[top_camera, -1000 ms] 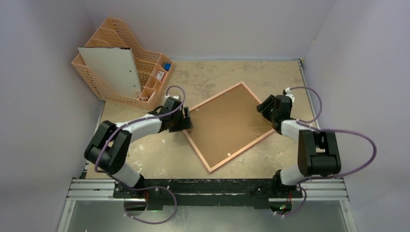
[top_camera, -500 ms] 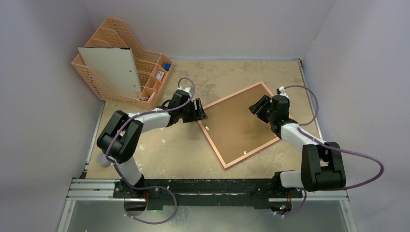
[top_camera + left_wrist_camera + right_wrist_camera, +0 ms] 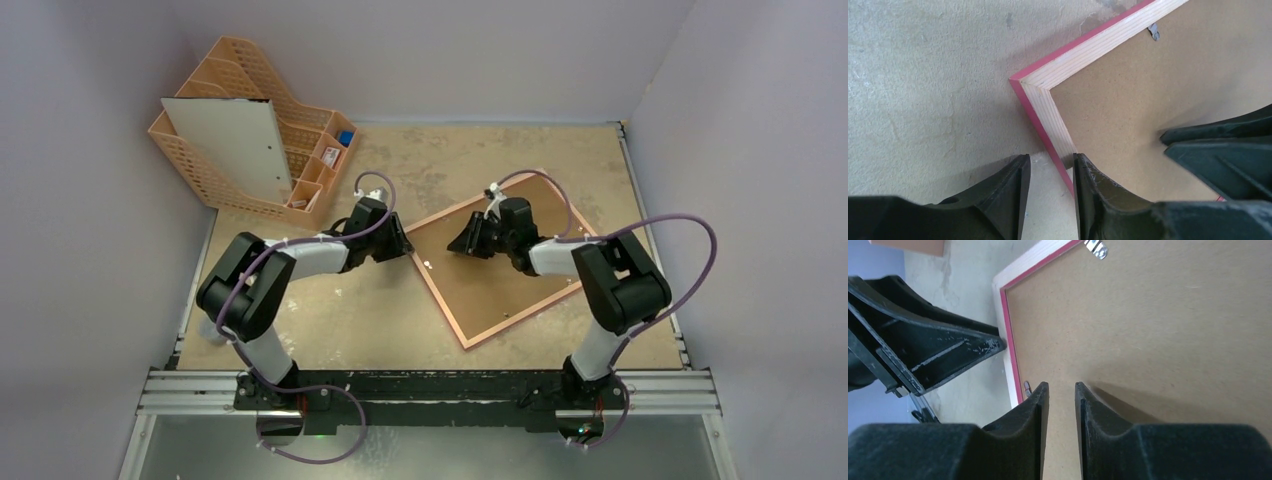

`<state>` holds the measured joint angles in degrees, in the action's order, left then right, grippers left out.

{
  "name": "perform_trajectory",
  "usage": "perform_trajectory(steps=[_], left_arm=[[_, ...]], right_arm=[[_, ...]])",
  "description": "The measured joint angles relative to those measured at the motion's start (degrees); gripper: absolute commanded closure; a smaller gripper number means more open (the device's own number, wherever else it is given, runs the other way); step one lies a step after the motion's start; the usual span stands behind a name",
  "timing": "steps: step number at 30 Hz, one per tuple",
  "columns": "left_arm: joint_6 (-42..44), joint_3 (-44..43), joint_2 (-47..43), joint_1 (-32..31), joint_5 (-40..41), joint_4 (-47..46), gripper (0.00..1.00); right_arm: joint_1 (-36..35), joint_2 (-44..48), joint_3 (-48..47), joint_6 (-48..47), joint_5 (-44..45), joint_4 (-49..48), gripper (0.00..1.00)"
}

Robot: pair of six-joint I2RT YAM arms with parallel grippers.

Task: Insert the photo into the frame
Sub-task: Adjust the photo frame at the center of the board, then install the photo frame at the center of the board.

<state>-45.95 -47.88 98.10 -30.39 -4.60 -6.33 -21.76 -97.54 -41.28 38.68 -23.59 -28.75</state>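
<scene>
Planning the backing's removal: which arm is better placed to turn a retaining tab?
Right: the right gripper hovers over the backing board beside a metal tab; the left gripper straddles the frame near its corner.

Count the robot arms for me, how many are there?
2. The left arm reaches the frame's left corner; the right arm bends across its brown backing board. None seems hidden.

orange organiser (image 3: 187, 165) holding a white board (image 3: 238, 145), back left
</scene>
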Motion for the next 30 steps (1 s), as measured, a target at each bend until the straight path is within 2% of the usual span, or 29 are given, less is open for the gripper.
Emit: perform_trajectory(steps=[14,30], left_arm=[[-1.7,0.0,0.4,-0.1,1.4,-0.5,0.69],[-3.0,0.8,0.3,-0.2,2.1,-1.7,0.70]], right_arm=[[-5.9,-10.0,-5.3,-1.4,-6.6,-5.7,0.82],[-7.6,-10.2,-4.3,-2.9,-10.5,-6.3,0.83]])
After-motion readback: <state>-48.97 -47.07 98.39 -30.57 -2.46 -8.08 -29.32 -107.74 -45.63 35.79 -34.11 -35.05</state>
